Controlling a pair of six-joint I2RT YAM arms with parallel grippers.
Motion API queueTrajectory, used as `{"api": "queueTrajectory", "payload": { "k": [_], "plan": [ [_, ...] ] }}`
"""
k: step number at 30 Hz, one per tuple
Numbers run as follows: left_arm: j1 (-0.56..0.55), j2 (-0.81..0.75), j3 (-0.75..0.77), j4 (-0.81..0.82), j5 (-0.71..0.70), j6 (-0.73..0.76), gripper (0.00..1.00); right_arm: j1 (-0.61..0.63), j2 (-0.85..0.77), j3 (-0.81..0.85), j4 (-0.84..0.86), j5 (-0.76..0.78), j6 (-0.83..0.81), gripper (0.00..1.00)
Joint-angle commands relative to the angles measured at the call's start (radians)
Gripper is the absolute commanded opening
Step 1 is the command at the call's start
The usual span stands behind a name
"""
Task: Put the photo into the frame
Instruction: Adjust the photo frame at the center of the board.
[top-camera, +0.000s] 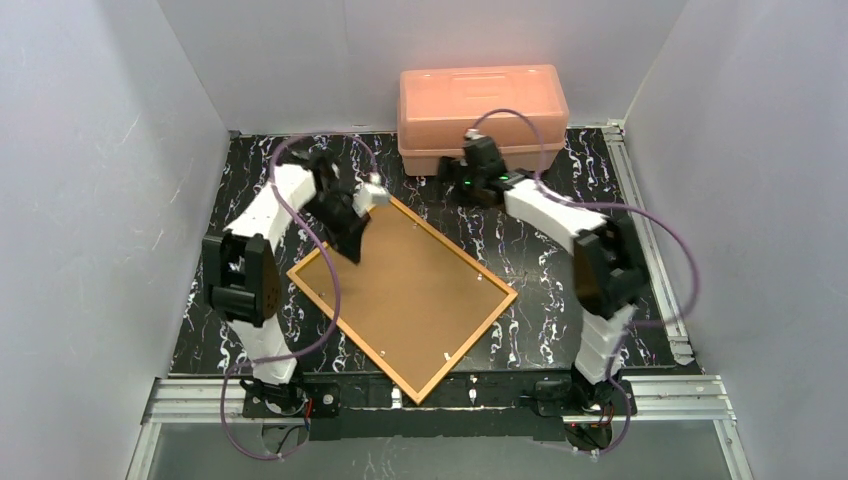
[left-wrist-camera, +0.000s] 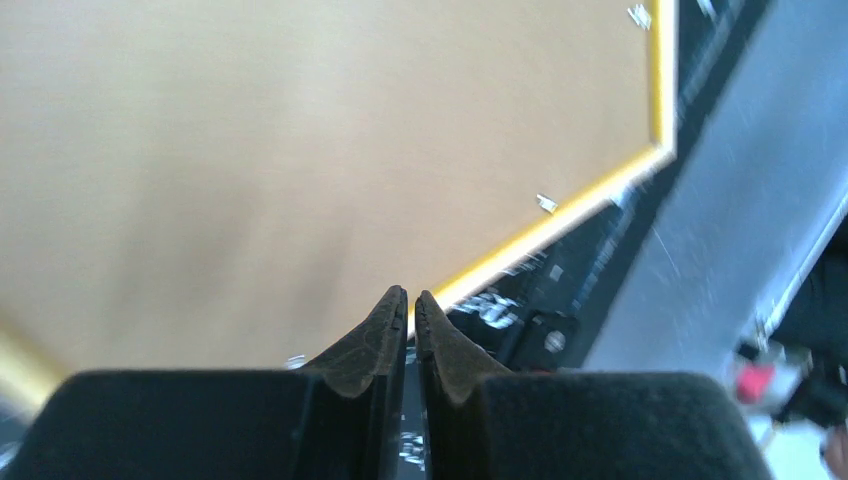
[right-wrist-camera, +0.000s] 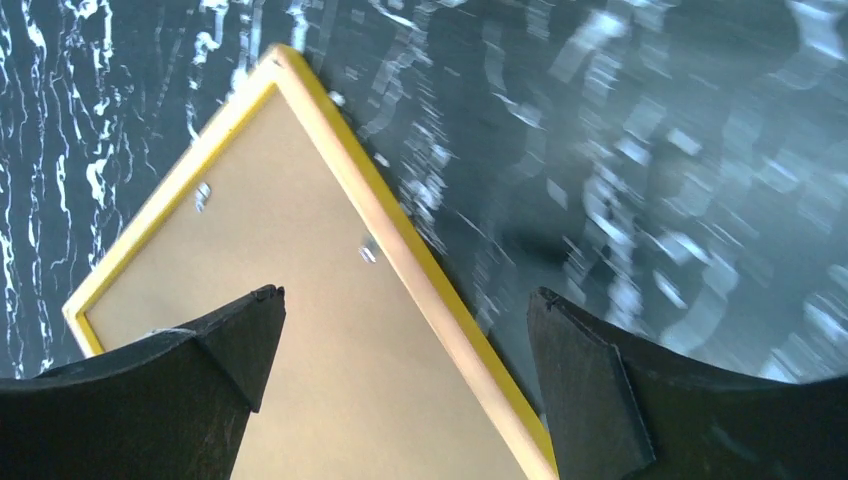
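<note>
The frame (top-camera: 410, 290) lies turned at an angle on the black marbled table with its brown back up, yellow-orange border and small clips showing. The photo is out of view. My left gripper (top-camera: 354, 254) hangs over the frame's far-left edge. In the left wrist view its tips (left-wrist-camera: 411, 297) stand almost together with nothing between them, above the brown back (left-wrist-camera: 300, 150). My right gripper (top-camera: 455, 186) hovers in front of the box, beyond the frame's far corner. It stands wide open (right-wrist-camera: 405, 295), with the frame's border (right-wrist-camera: 300, 350) seen below, and it holds nothing.
A salmon-pink plastic box (top-camera: 483, 105) stands at the back, right behind my right wrist. Grey walls close in three sides. Metal rails run along the right edge (top-camera: 640, 230) and the near edge (top-camera: 440, 395) of the table.
</note>
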Motion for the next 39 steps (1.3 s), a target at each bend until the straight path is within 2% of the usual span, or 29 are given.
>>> {"api": "queueTrajectory", "payload": {
  "k": [1, 5, 9, 12, 16, 21, 25, 28, 33, 39],
  "plan": [
    [0.182, 0.134, 0.250, -0.040, 0.009, -0.094, 0.08, -0.069, -0.324, -0.265, -0.019, 0.148, 0.052, 0.99],
    [0.313, 0.292, 0.419, 0.037, -0.056, -0.211, 0.06, -0.077, -0.526, -0.480, -0.087, 0.105, 0.120, 0.99],
    [0.392, 0.438, 0.526, 0.071, -0.087, -0.289, 0.03, -0.079, -0.660, -0.581, -0.228, 0.021, 0.137, 0.99],
    [0.399, 0.459, 0.498, 0.149, -0.158, -0.328, 0.02, -0.079, -0.746, -0.667, -0.301, -0.034, 0.162, 0.99],
    [0.399, 0.462, 0.441, 0.234, -0.203, -0.369, 0.02, -0.079, -0.848, -0.809, -0.310, -0.077, 0.218, 0.99],
    [0.399, 0.464, 0.382, 0.285, -0.258, -0.369, 0.01, -0.079, -0.899, -0.971, -0.271, -0.182, 0.292, 0.99],
    [0.399, 0.448, 0.332, 0.290, -0.220, -0.365, 0.01, -0.079, -0.923, -1.068, -0.116, -0.239, 0.372, 0.99],
    [0.398, 0.420, 0.275, 0.286, -0.183, -0.351, 0.01, -0.083, -0.881, -1.094, -0.001, -0.269, 0.404, 0.99],
    [0.392, 0.355, 0.147, 0.274, -0.155, -0.280, 0.01, -0.112, -0.777, -1.037, 0.134, -0.283, 0.408, 0.99],
    [0.384, 0.285, 0.010, 0.238, -0.118, -0.169, 0.00, -0.195, -0.651, -0.877, 0.101, -0.253, 0.300, 0.99]
  ]
}}
